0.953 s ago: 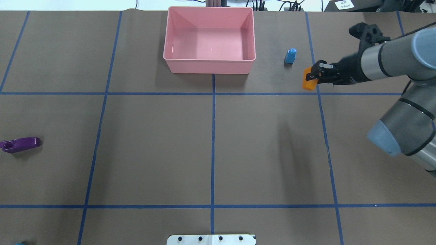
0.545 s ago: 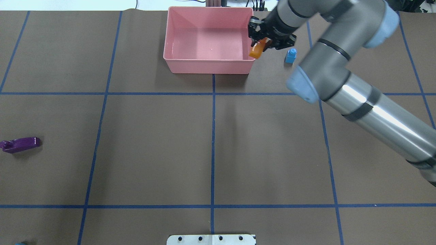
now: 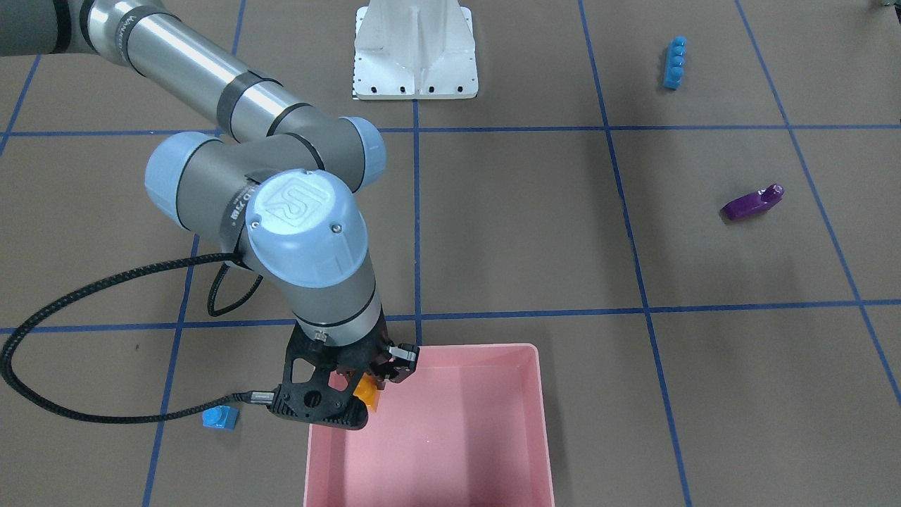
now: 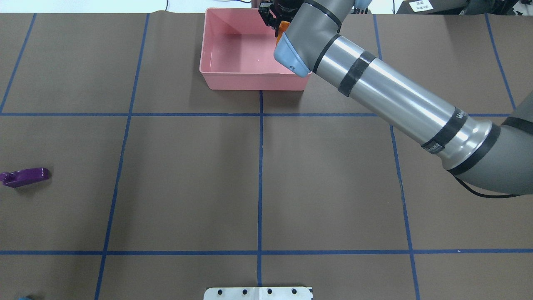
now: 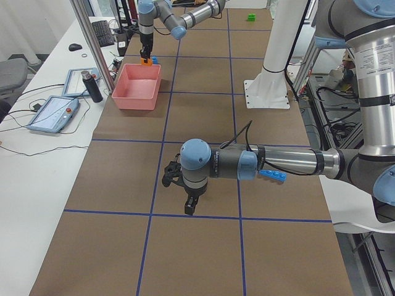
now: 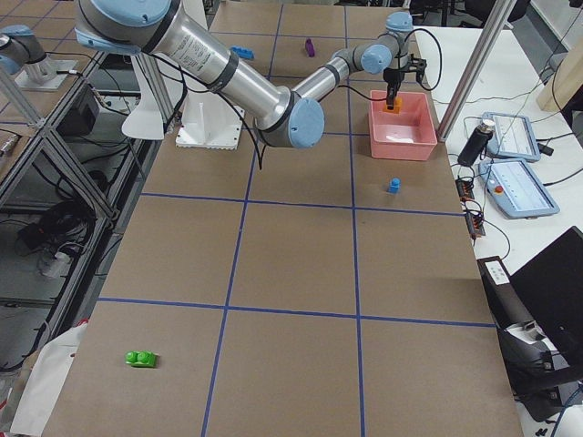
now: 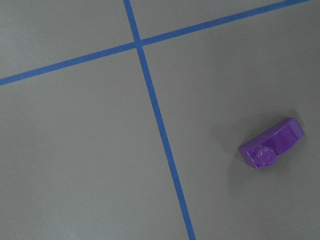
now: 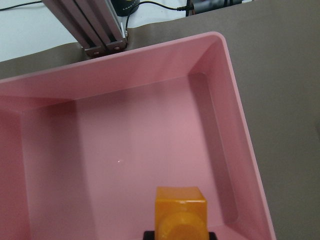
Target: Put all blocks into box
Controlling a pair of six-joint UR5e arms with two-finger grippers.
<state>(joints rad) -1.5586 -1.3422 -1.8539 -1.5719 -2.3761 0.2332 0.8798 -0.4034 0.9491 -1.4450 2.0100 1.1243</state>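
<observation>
My right gripper (image 3: pixel 367 387) is shut on the orange single-stud block (image 3: pixel 367 398) and holds it above the inside of the pink box (image 3: pixel 543 422), near the box's right side. The right wrist view shows the orange block (image 8: pixel 181 212) over the box floor (image 8: pixel 125 130). In the overhead view the gripper (image 4: pixel 277 17) is over the box (image 4: pixel 233 80). The light-blue block (image 3: pixel 219 418) stands on the table beside the box. The purple block (image 4: pixel 25 176) and the long blue block (image 3: pixel 674 63) lie far off. The green block (image 6: pixel 140 360) lies at the table's right end. My left gripper (image 5: pixel 191 203) shows only in the exterior left view, so I cannot tell whether it is open.
The white metal base (image 3: pixel 415 49) stands at the table's near middle edge. A black cable (image 3: pixel 84 289) loops from the right arm over the table. The left wrist view shows the purple block (image 7: pixel 271 145) below it, beside a blue tape cross.
My right gripper has carried the orange block left from the table beside the light-blue block, past the box's right wall, to over the inside of the box.
</observation>
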